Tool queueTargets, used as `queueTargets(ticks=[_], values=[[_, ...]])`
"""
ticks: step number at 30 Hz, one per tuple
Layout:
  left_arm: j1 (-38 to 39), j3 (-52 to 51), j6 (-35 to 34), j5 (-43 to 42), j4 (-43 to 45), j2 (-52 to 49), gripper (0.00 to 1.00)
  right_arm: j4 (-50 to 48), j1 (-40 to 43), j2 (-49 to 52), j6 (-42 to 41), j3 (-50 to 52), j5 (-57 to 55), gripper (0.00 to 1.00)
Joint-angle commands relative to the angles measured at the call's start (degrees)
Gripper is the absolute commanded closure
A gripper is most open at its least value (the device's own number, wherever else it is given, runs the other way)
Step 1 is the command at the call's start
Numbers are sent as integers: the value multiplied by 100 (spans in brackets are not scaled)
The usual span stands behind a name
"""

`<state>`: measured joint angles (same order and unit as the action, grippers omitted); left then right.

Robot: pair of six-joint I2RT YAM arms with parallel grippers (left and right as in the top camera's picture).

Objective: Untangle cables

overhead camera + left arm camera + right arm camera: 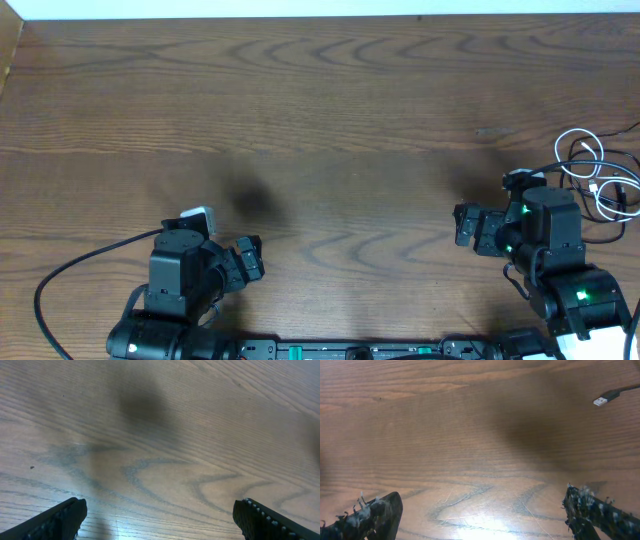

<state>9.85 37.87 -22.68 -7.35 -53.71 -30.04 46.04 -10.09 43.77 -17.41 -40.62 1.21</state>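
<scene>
White cable [591, 166] lies looped with the black cable [616, 395] at the far right edge of the tabletop [320, 110], just beside the right arm. Only the overhead view shows the loops. The right wrist view shows a single plug [601, 401], its metal tip pointing left and its cord running out at the right edge. Right gripper [482, 510] has its jaws spread, holding nothing. Left gripper [160, 515] also has its jaws spread, well apart from the cables. Bare wood lies between the arms.
</scene>
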Motion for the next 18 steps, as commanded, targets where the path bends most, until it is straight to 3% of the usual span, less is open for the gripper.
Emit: queueTargets(ticks=[1,9,18], values=[[-13,-31,-13,55,2,13,2,7,-9,-4,-35,57,-87,1],[-13,-31,-13,55,2,13,2,50,-2,-313,422,96,-564,1],[-13,-31,-13,55,2,13,2,-129,13,-1565,422,584,-1062,1]])
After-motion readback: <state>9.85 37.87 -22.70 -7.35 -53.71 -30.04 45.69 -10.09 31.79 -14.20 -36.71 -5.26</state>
